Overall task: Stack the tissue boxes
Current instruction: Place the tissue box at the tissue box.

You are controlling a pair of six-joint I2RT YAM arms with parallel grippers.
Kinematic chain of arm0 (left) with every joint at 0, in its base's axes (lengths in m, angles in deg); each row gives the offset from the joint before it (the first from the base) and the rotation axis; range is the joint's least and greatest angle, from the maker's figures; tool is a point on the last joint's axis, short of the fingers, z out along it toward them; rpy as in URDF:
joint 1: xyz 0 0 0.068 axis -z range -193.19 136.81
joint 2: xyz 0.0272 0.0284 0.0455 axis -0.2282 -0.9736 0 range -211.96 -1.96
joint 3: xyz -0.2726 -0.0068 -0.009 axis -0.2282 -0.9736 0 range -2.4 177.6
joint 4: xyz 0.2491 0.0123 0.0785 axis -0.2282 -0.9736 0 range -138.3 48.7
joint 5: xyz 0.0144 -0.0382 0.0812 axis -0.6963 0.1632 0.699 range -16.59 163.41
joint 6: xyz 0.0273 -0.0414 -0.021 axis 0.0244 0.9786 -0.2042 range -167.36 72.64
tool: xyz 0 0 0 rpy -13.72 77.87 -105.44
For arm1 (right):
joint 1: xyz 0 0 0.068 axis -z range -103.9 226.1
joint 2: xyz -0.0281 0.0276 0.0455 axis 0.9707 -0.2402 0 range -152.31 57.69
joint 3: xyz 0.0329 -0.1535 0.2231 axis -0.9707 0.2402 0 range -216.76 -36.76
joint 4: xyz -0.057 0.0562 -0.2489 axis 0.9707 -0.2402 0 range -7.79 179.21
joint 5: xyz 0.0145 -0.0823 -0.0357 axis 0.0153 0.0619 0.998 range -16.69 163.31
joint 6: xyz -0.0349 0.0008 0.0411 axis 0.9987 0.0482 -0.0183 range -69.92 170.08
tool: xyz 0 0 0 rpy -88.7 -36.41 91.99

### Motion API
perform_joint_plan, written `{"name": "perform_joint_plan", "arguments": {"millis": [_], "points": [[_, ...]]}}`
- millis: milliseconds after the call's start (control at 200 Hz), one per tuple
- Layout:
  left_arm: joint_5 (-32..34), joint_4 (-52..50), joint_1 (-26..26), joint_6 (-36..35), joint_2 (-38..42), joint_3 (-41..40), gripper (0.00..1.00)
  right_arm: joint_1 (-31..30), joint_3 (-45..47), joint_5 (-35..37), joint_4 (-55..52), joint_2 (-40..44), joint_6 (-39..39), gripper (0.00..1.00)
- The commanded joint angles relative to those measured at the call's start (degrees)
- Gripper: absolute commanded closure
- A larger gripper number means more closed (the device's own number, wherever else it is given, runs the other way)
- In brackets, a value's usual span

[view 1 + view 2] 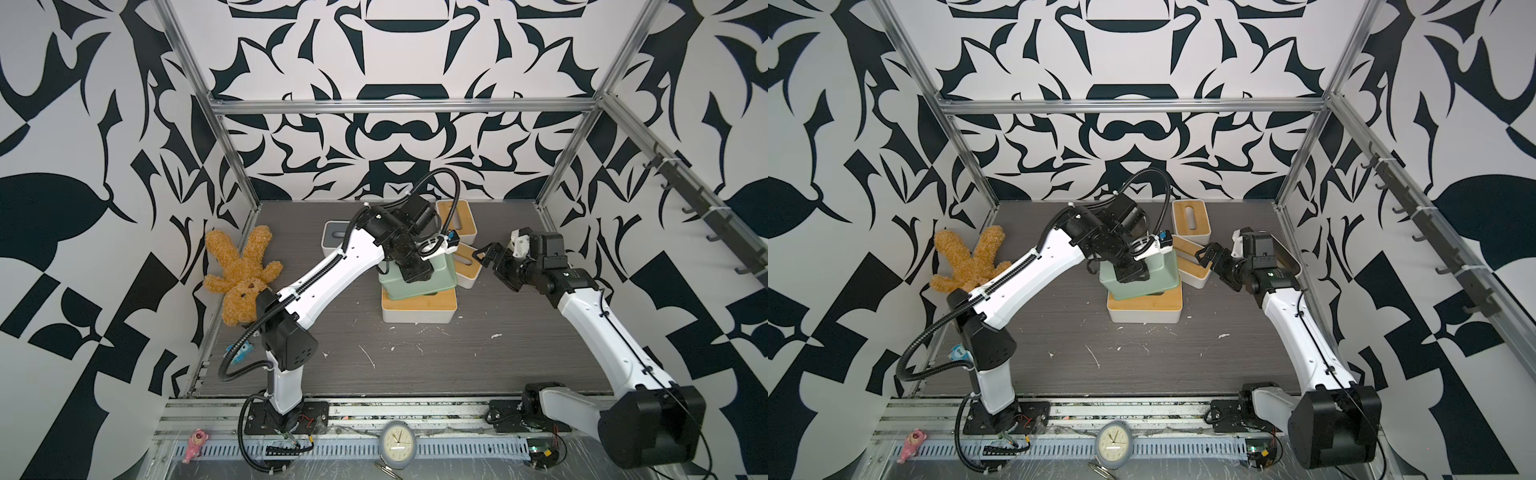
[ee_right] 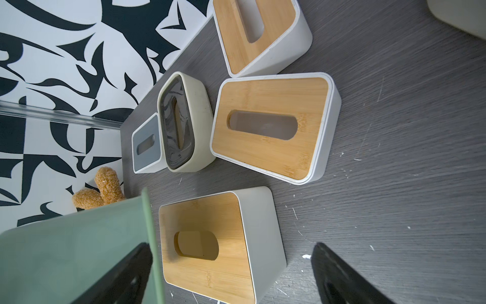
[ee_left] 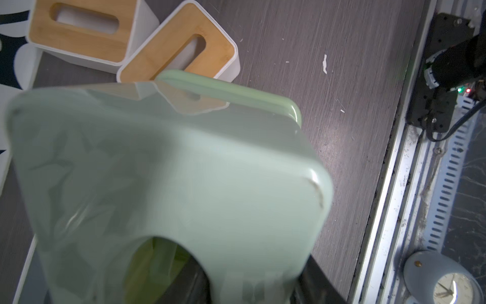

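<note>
1. Left hand (image 1: 415, 272) pinches the mint box (image 1: 442, 274), one finger through the top slot and one outside the wall. The body is probably too wide to span.
2. Mint box hangs tilted over the bamboo-lid base box (image 1: 419, 307) mid bench (image 1: 478, 365). Can't tell if they touch. It needs levelling before release.
3. Right hand (image 1: 485, 255) is spread wide and empty, just beside the spare bamboo-lid box (image 1: 467, 266), likely staged for the next pick.

Brown plush bunny (image 1: 233, 266), round clock (image 1: 398, 441), pink figurine (image 1: 195, 444)
</note>
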Motion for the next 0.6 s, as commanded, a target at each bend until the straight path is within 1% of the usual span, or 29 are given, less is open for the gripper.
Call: {"name": "perform_joint_plan", "arguments": {"millis": [0, 335, 595], "points": [[2.7, -8.3, 1.4, -4.2, -2.4, 4.0, 0.56, 0.1, -0.2, 0.8, -1.1, 1.8, 1.8, 0.02], [3.4, -9.9, 3.5, -4.5, -5.8, 5.0, 0.56, 0.2, 1.2, 0.7, -1.5, 2.4, 2.0, 0.02], [6.1, -10.1, 4.9, -4.4, -9.5, 8.8, 0.56, 0.1, 2.4, 0.0, -1.6, 2.7, 1.8, 0.03]]}}
